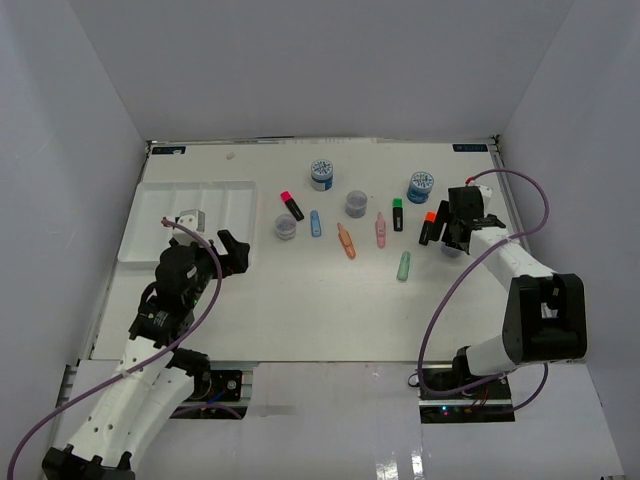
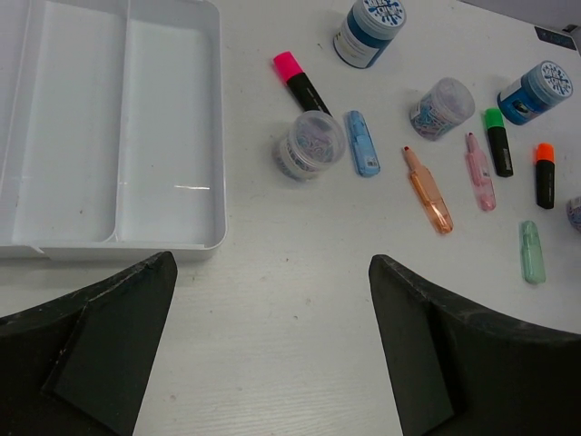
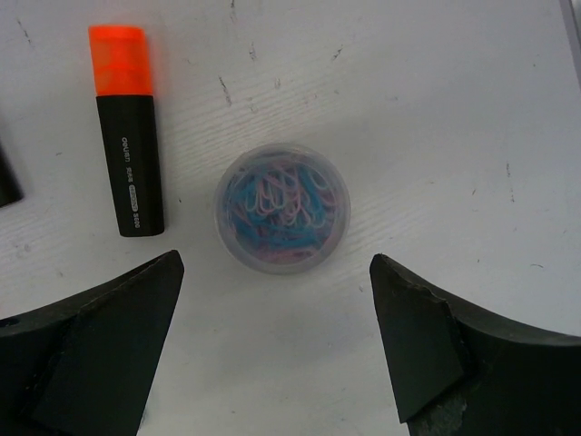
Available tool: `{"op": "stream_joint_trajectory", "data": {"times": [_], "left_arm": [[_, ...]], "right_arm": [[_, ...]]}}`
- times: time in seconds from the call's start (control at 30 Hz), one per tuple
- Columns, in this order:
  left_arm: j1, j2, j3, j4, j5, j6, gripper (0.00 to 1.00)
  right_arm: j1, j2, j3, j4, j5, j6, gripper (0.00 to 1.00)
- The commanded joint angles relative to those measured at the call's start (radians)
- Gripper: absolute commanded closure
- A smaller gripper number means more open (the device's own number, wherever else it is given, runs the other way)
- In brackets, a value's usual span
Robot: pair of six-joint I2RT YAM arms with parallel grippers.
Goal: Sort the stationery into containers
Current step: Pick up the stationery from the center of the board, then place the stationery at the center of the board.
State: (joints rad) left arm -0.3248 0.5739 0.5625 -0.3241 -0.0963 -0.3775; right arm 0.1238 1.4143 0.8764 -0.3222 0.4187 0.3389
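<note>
1. Top view: the white tray stands at the far left of the worktop. The highlighters, the markers and the jars all lie on the worktop to the right of it, so I judge that the sorting has not begun.
2. Left wrist view: my left hand is wide open and holds nothing. It hovers over bare worktop, just beside the tray's near corner. I see nothing in the two compartments that show here.
3. Right wrist view: my right hand is also spread wide and holds nothing. It hangs above a clear jar of paper clips, with the orange highlighter just beside it. This jar looks like my first pick, and everything else is left to do.
</note>
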Motion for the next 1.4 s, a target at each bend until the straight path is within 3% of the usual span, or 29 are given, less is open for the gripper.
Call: {"op": "stream_joint_trajectory", "data": {"times": [0.0,0.17,0.37,0.53,0.67,0.87,1.0,1.13,1.37], "left_arm": [[-0.005,0.003,0.005,0.016,-0.013,0.009,0.02],[-0.005,0.012,0.005,0.016,-0.003,0.012,0.02],[-0.005,0.014,0.005,0.01,-0.01,0.011,0.02],[-0.005,0.015,0.005,0.008,-0.008,0.011,0.02],[-0.005,0.02,0.007,0.008,0.0,0.011,0.02],[-0.006,0.027,0.007,0.007,0.003,0.009,0.02],[-0.005,0.029,0.008,0.007,0.004,0.009,0.02],[-0.005,0.032,0.008,0.005,-0.002,0.009,0.02],[-0.005,0.014,0.008,0.0,-0.017,0.006,0.02]], "right_arm": [[-0.025,0.041,0.055,0.06,-0.026,0.002,0.1],[-0.036,0.103,0.072,0.08,-0.073,-0.027,0.09],[-0.053,0.164,0.096,0.086,-0.1,-0.055,0.0],[-0.059,0.195,0.096,0.084,-0.081,-0.077,0.13],[-0.059,0.166,0.092,0.087,-0.08,-0.104,0.29],[-0.017,0.065,0.088,0.074,-0.175,-0.193,0.38],[0.135,-0.006,0.091,0.068,-0.182,-0.256,0.44],[0.382,-0.002,0.159,0.038,-0.192,-0.278,0.43],[0.698,0.262,0.406,-0.027,-0.195,-0.288,0.41]]}}
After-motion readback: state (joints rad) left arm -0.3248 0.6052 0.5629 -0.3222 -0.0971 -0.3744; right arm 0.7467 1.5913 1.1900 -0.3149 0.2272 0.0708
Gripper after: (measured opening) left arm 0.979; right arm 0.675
